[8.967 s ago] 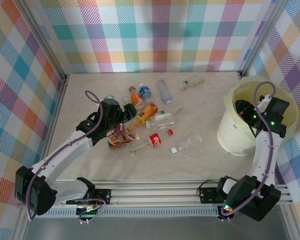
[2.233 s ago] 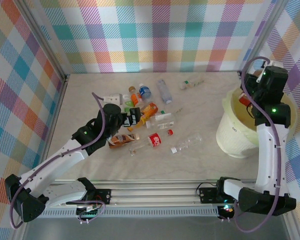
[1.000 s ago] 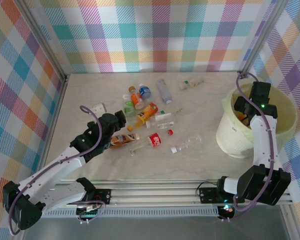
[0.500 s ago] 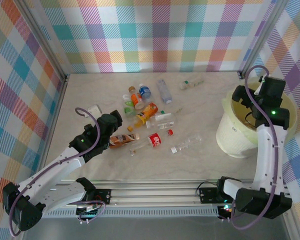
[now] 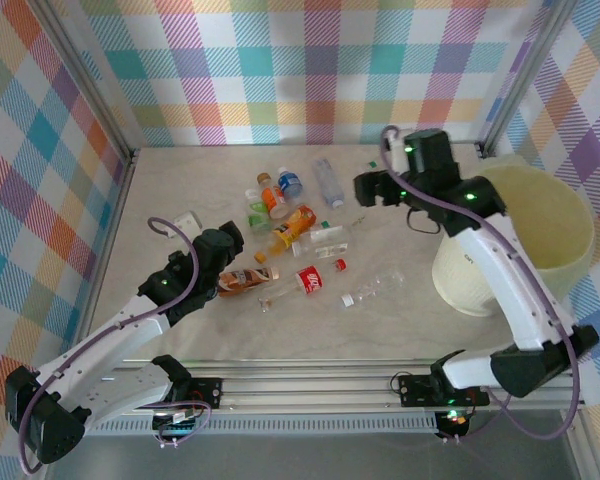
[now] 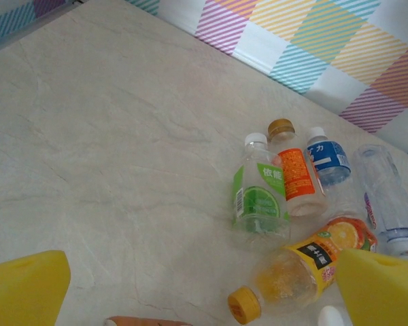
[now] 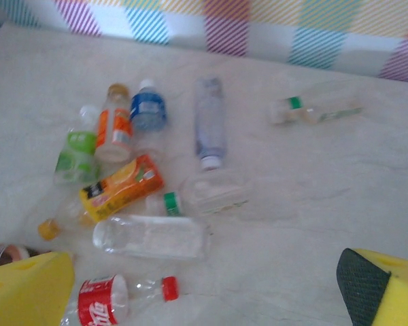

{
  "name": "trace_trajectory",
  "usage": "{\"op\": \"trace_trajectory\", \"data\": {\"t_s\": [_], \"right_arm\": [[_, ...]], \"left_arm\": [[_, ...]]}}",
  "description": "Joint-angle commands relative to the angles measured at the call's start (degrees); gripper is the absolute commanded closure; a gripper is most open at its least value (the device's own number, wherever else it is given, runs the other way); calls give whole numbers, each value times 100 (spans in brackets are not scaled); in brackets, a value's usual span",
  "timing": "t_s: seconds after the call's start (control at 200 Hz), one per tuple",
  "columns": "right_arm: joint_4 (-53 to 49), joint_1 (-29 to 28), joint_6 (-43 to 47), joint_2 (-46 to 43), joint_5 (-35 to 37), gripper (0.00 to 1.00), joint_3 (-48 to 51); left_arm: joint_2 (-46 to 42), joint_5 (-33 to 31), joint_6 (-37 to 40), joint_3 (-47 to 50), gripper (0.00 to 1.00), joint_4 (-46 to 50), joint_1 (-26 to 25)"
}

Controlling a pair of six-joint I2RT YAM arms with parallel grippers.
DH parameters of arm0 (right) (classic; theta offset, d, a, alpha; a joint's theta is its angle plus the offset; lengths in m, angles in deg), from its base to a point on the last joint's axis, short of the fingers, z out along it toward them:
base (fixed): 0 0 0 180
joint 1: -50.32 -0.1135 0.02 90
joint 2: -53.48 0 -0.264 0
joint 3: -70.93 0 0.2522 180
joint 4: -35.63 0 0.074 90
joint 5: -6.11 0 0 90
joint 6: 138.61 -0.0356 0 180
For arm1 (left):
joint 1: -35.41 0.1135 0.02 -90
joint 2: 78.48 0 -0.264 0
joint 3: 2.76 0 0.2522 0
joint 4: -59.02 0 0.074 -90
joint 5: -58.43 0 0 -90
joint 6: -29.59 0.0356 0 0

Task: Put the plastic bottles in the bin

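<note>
Several plastic bottles lie in a loose cluster mid-table: a red-label cola bottle point(image 5: 308, 280) point(image 7: 103, 300), an orange juice bottle point(image 5: 292, 225) point(image 6: 306, 268), a brown-label bottle point(image 5: 245, 280), clear ones point(image 5: 372, 288) point(image 7: 149, 238), and green-, orange- and blue-label ones point(image 6: 258, 200) point(image 6: 296, 170) point(image 6: 326, 156). The pale yellow bin point(image 5: 480, 270) stands at the right. My left gripper point(image 5: 235, 238) point(image 6: 200, 292) hovers just left of the cluster, open and empty. My right gripper point(image 5: 365, 190) point(image 7: 204, 292) hangs over the table between cluster and bin, also open and empty.
One clear bottle with a green band point(image 5: 383, 167) point(image 7: 316, 109) lies apart near the back wall. Checked walls close the table on three sides, with a metal rail along the near edge. Bare tabletop lies in front of the cluster.
The right arm has swung left from over the bin to above the table beside the bottles. The left gripper has drawn back slightly left of the cluster and now holds still.
</note>
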Motion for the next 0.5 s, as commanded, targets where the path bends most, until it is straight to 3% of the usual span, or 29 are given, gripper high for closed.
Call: {"op": "trace_trajectory", "data": {"t_s": [0.0, 0.23, 0.325, 0.495], "right_arm": [[411, -489, -256, 53, 320, 0, 260], [2057, -1137, -2721, -440, 913, 0, 2315], [2042, -1282, -3879, -642, 1467, 0, 2950], [1680, -1408, -5144, -826, 1642, 0, 3608]], "left_arm": [[-152, 177, 77, -8, 0, 10, 52], [-223, 233, 179, 72, 0, -43, 53], [-205, 189, 167, 91, 0, 8, 60], [-207, 198, 345, 88, 0, 96, 56]]}}
